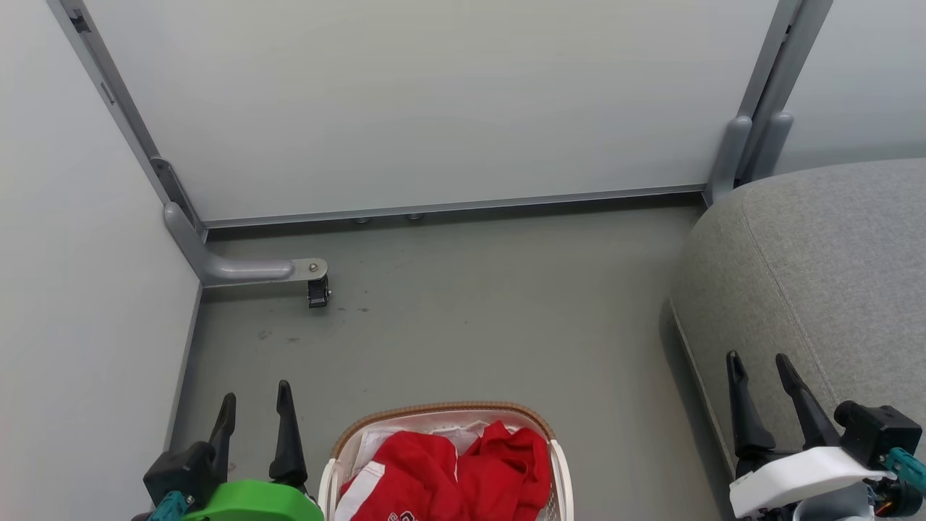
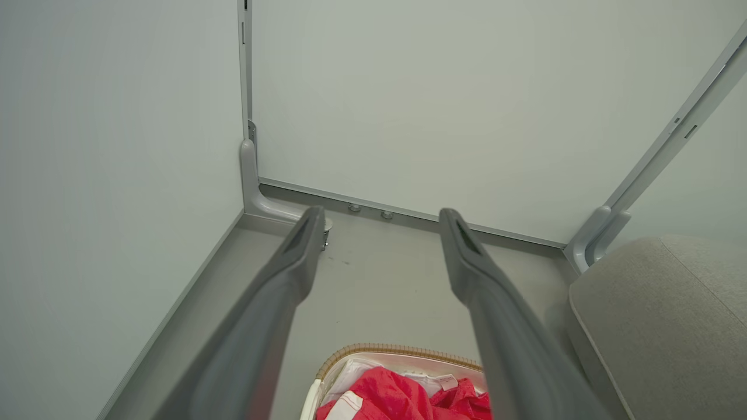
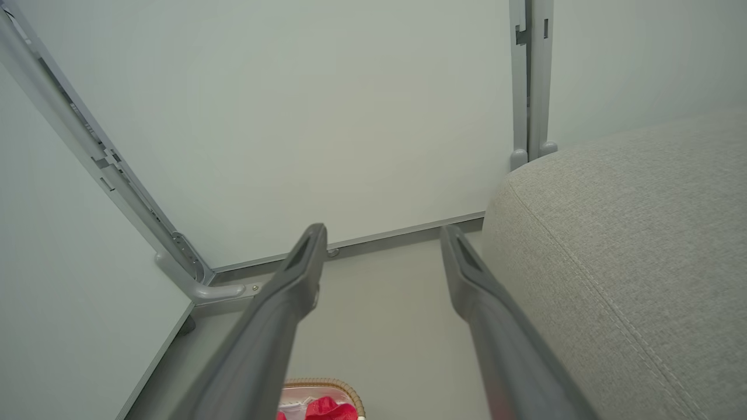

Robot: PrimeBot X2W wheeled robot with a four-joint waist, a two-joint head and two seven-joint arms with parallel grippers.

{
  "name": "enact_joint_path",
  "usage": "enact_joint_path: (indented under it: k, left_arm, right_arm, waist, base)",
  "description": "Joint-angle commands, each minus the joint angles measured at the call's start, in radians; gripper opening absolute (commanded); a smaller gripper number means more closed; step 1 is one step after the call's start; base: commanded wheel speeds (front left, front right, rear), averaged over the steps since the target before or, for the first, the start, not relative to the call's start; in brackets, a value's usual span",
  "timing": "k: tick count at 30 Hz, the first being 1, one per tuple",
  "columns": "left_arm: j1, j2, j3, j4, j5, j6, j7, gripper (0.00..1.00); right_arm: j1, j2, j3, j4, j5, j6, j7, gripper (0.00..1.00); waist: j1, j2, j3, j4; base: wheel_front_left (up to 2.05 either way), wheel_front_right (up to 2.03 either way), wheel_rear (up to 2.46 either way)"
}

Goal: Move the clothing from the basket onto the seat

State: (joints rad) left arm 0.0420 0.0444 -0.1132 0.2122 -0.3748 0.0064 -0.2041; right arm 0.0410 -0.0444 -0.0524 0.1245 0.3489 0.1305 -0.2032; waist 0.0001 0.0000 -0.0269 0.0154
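Here, at the far left, a pale wall panel (image 1: 79, 289) is seen just to the left of the left gripper (image 1: 256, 391). The two dark fingers of this gripper are spread moderately apart, and the grey floor (image 1: 470, 318) is seen between them. A metal bracket with a small caster (image 1: 317, 289) is set ahead of the fingertips, well apart from them.

Just to the right of this gripper, the basket (image 1: 441, 409) is placed on the floor, its tan rim close beside the gripper's green wrist housing (image 1: 253, 503). The clothing (image 1: 463, 470) is heaped inside the basket, red folds with a white stripe piled over the white liner (image 1: 452, 433).

Farther right, across a stretch of floor, the right gripper (image 1: 758, 356) is seen, its fingers likewise parted. The seat (image 1: 832, 275) is found just ahead and to the right of this gripper. In the head view the fingers are seen against its rounded front edge, and in the right wrist view its grey fabric is spread beside the right-hand finger.
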Motion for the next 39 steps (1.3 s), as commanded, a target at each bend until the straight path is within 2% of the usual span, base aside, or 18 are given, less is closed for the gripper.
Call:
enact_joint_path:
  k: [1,30,39]
  left_arm:
    - [0.013,0.007,-0.002,0.000,0.019,0.004,-0.008,1.00]
    - [0.025,0.009,-0.033,0.035,0.188,0.012,-0.064,1.00]
    - [0.025,0.009,-0.033,0.040,0.182,0.012,-0.062,1.00]
  right_arm:
    - [0.010,-0.006,0.002,-0.010,-0.024,0.000,-0.010,1.00]
    - [0.030,-0.009,0.012,-0.018,-0.228,0.000,-0.064,1.00]
    - [0.028,-0.009,0.008,-0.008,-0.223,0.000,-0.064,1.00]
  waist:
    - [-0.0001,0.0000,0.000,0.000]
    - [-0.0001,0.0000,-0.009,0.004]
    - [-0.0001,0.0000,-0.009,0.004]
  base:
    - [0.00,0.00,0.00]
    - [0.00,0.00,0.00]
    - [0.00,0.00,0.00]
